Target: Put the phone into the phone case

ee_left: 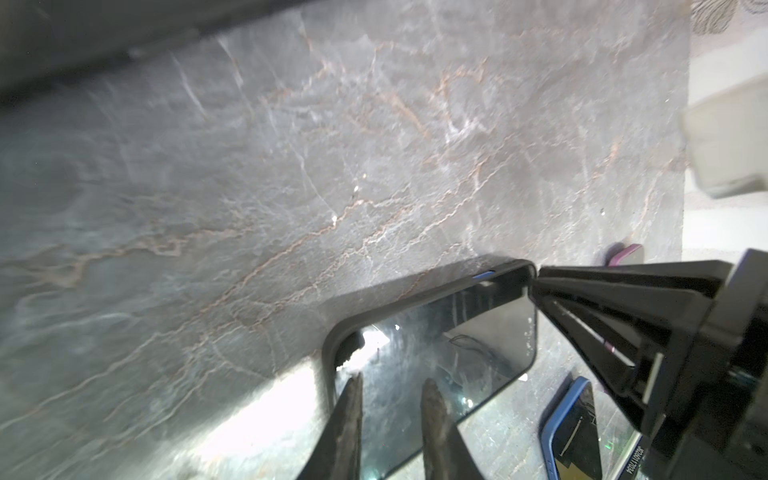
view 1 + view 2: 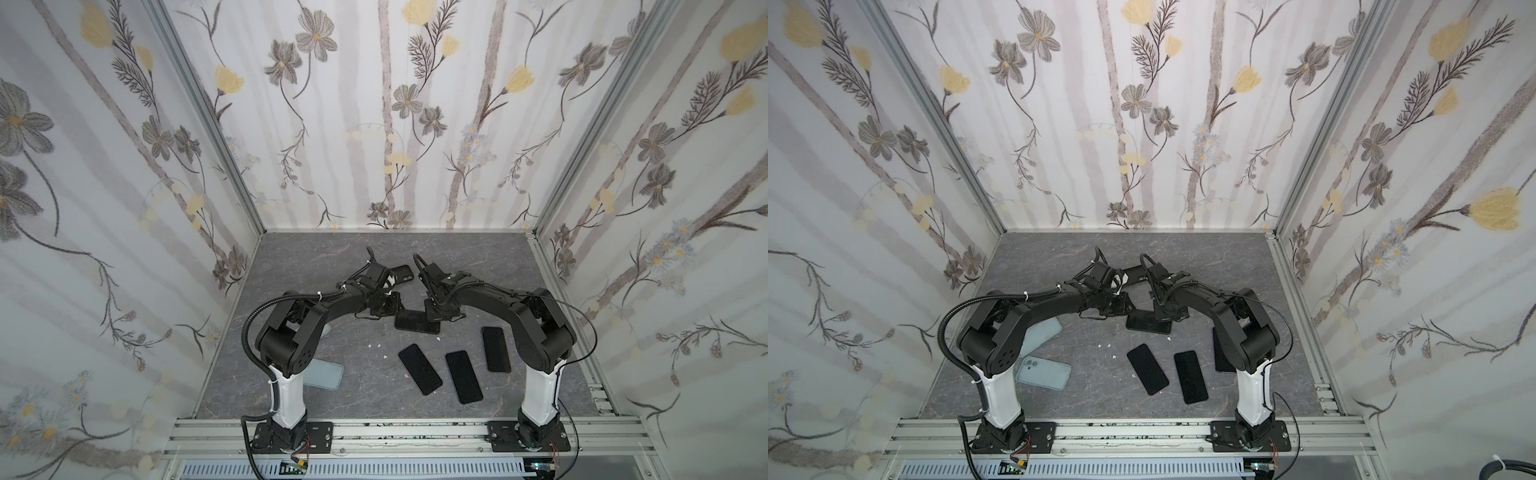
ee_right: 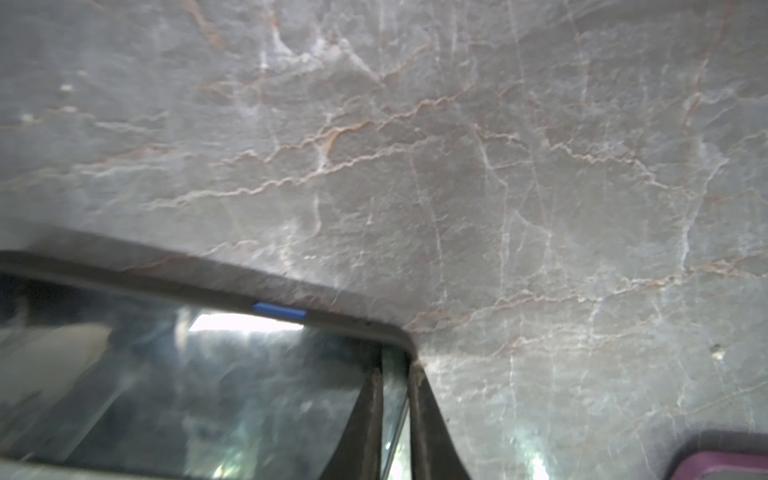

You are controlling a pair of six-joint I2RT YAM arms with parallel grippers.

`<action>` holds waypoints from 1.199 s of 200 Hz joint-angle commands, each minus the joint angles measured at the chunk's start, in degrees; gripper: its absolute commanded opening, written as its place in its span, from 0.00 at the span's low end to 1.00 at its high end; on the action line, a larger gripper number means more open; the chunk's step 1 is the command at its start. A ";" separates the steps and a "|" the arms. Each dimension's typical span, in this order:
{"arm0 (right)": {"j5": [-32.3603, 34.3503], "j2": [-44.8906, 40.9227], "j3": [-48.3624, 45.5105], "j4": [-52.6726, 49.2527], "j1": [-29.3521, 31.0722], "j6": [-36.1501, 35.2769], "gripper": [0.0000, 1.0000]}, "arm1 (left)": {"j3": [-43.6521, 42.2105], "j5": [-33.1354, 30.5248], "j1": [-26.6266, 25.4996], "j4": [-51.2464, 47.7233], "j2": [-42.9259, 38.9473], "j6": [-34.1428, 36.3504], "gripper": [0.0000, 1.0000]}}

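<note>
A phone (image 1: 457, 357) with a glossy black screen lies partly in a dark phone case (image 1: 399, 307) that has a blue side button; in both top views it shows mid-table between the arms (image 2: 415, 323) (image 2: 1148, 323). My left gripper (image 1: 392, 386) hovers over the screen near one end of the case, fingertips (image 1: 353, 399) slightly apart, nothing between them. At the opposite corner, my right gripper (image 3: 395, 374) is pinched narrowly on the case rim (image 3: 399, 336) and the phone's edge. It also shows in the left wrist view (image 1: 538, 286).
Three black phones (image 2: 419, 369) (image 2: 463, 377) (image 2: 495, 349) lie flat toward the front. A black case (image 2: 401, 272) lies behind the grippers. Two pale blue cases (image 2: 1044, 372) (image 2: 1042, 332) lie by the left arm. A purple-rimmed item (image 3: 723, 461) lies close by. White crumbs (image 2: 376, 345) dot the table.
</note>
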 commanded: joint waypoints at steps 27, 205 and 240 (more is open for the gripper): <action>0.43 -6.34 7.64 -1.59 0.34 -5.09 0.18 | -0.03 -1.10 2.54 1.49 -5.89 2.72 0.26; -20.06 -24.81 -7.93 23.67 0.52 -51.87 0.78 | -11.67 -7.13 7.43 15.01 -35.34 12.23 0.46; -19.45 -21.00 -6.81 17.21 0.57 -57.11 0.84 | -12.09 -7.23 8.14 15.09 -37.26 12.80 0.53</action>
